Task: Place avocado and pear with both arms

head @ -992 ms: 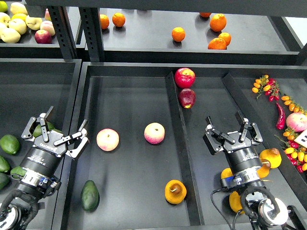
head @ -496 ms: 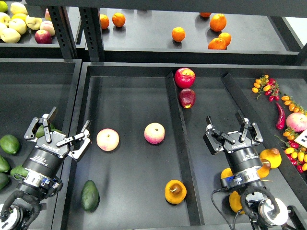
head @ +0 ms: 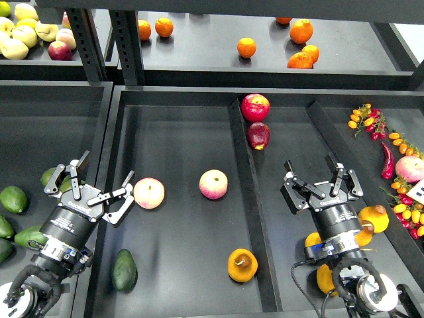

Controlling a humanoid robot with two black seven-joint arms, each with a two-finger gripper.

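The dark green avocado (head: pixel 124 269) lies on the middle tray near its front left corner. The squat orange-yellow pear (head: pixel 242 265) with a brown stem lies on the same tray at the front right, beside the divider. My left gripper (head: pixel 99 184) is open and empty, above and left of the avocado, next to a peach (head: pixel 149 193). My right gripper (head: pixel 321 177) is open and empty over the right tray, to the right of the pear across the divider.
A second peach (head: pixel 213 184) lies mid-tray. Red apples (head: pixel 255 106) sit at the back by the divider (head: pixel 248 192). Lighter avocados (head: pixel 12 199) lie at left. More pears (head: pixel 373 217) and small chillies and tomatoes (head: pixel 397 152) lie at right. Oranges (head: pixel 246 47) sit on the back shelf.
My left gripper has moved right and slightly down, closer to the left peach and the avocado. The right arm has not moved.
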